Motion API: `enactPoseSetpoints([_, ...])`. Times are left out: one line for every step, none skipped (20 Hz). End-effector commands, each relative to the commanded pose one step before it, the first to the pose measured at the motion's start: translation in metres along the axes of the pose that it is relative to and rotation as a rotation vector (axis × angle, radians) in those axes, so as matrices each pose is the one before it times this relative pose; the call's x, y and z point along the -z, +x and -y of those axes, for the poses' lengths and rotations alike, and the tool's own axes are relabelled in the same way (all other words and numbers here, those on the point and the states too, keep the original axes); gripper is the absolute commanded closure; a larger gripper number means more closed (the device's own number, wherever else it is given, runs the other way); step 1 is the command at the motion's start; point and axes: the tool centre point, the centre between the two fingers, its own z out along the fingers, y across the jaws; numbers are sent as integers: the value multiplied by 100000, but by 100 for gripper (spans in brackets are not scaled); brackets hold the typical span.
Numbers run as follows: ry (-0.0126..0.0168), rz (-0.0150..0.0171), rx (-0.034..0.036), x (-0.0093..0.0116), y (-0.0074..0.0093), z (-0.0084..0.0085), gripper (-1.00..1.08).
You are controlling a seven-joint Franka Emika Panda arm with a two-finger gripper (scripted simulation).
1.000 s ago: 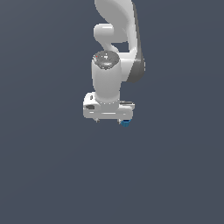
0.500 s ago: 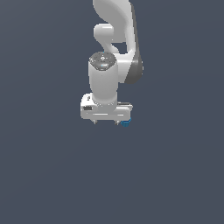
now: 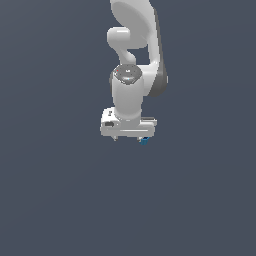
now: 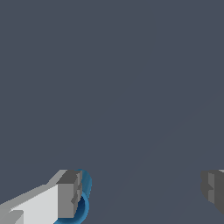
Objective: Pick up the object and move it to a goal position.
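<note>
White gripper [image 3: 129, 136] hangs low over the dark grey bench [image 3: 60, 200], jaws spread wide, nothing held. The tiny bright-blue hollow cylinder [image 4: 81, 197] sits right against one finger [image 4: 70, 194], off-centre. Closing now risks knocking it aside.

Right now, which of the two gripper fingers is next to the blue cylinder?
The finger with the white body behind it; the blue cylinder sits against it, while the other finger stands alone.
</note>
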Motion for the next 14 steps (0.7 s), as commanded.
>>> enactPoseSetpoints([109, 236, 859, -923, -947, 1222, -92])
enactPoseSetpoints([47, 93, 376, -426, -462, 555, -92])
enactPoseSetpoints([49, 100, 399, -451, -508, 587, -92])
enactPoseSetpoints([53, 109, 436, -478, -556, 624, -92])
enactPoseSetpoints([56, 116, 466, -500, -603, 653, -92])
enactPoseSetpoints([54, 113, 451, -477, -598, 623, -92])
enactPoseSetpoints([50, 106, 421, -440, -571, 573, -92])
enactPoseSetpoints([47, 99, 393, -404, -541, 526, -92])
enactPoseSetpoints([44, 94, 370, -369, -509, 483, -92])
enactPoseSetpoints([40, 86, 339, -335, -475, 438, -92])
enactPoseSetpoints([37, 80, 312, -303, -440, 396, -92])
enactPoseSetpoints([32, 70, 274, -269, -402, 349, -92])
enactPoseSetpoints([30, 66, 257, -240, -364, 315, -92])
enactPoseSetpoints([26, 57, 220, -209, -324, 272, -92])
